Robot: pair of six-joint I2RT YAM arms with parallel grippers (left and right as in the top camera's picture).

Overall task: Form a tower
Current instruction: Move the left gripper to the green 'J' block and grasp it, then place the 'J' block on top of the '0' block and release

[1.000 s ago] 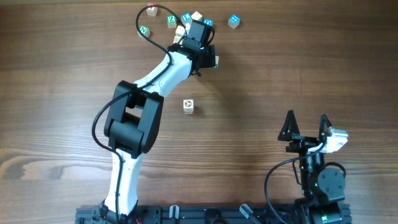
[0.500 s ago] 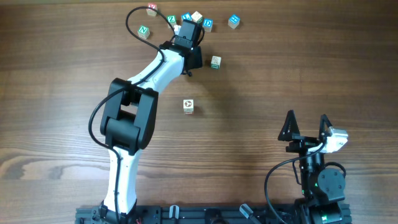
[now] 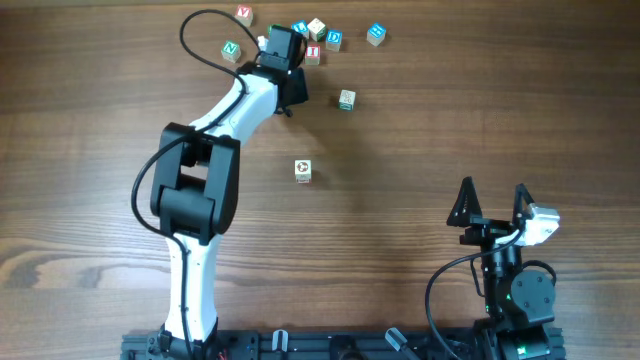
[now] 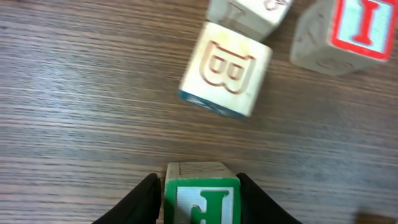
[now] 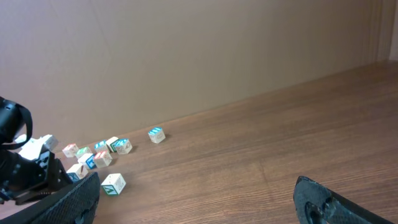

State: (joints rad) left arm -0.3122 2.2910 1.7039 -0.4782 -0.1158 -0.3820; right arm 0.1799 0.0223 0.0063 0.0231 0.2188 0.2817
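Left gripper is in among the loose cubes, jaws pressed on a green-letter cube. A single cube stands well apart, nearer the base. Right gripper is spread wide.

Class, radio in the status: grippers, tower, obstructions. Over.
Left gripper shut on green-lettered cube. Right gripper open, parked. No tower seen yet. B cube close ahead, apart.

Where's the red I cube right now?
Overhead, far edge of the table: the red I cube sits in the loose cluster, just right of the left gripper, with a blue-lettered cube on its right.
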